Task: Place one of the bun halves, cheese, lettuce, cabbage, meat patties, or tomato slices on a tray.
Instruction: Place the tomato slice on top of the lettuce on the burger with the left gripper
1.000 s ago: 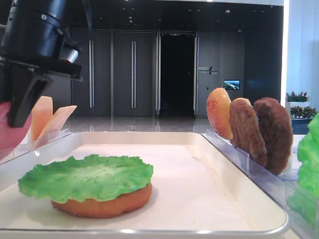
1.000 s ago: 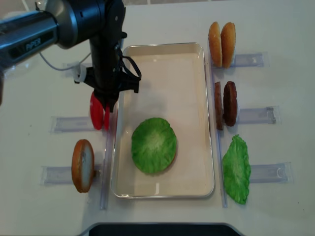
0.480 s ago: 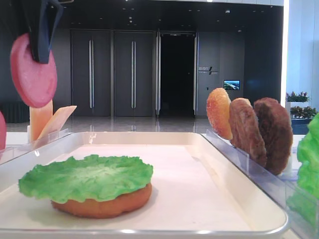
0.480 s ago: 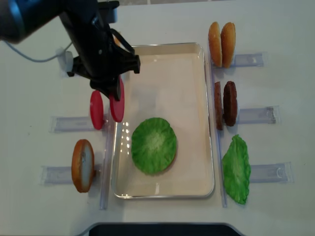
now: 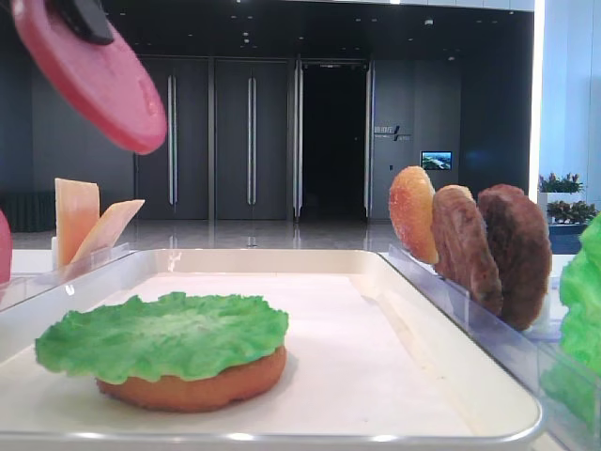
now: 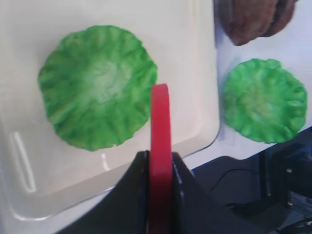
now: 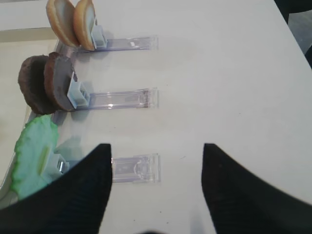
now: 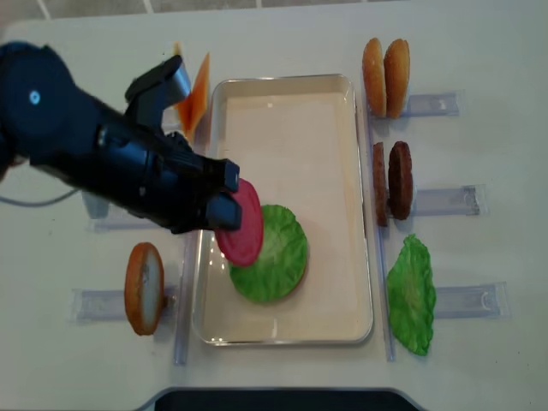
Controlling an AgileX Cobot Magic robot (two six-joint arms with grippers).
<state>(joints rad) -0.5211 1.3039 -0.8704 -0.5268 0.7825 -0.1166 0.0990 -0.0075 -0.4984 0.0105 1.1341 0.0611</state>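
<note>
My left gripper (image 8: 224,199) is shut on a red-pink tomato slice (image 8: 241,224), held tilted in the air over the left side of the cream tray (image 8: 291,111). In the left wrist view the slice (image 6: 160,122) stands edge-on between the fingers (image 6: 139,175), just above the ruffled lettuce (image 6: 97,85). That lettuce (image 5: 164,334) lies flat on a bun half (image 5: 192,387) inside the tray (image 5: 394,348). The slice (image 5: 89,70) hangs high at the upper left. My right gripper (image 7: 157,146) is open over bare table, holding nothing.
Clear racks flank the tray. On the right stand two bun halves (image 8: 385,77), meat patties (image 8: 392,181) and a lettuce leaf (image 8: 413,294). On the left are a bun half (image 8: 144,288) and cheese slices (image 8: 197,86). A clear rack end (image 7: 136,168) lies under the right gripper.
The left gripper lifted a tomato slice out of the left rack and carried it right, over the tray edge to above the lettuce, tilting it. The right arm shows no change.
</note>
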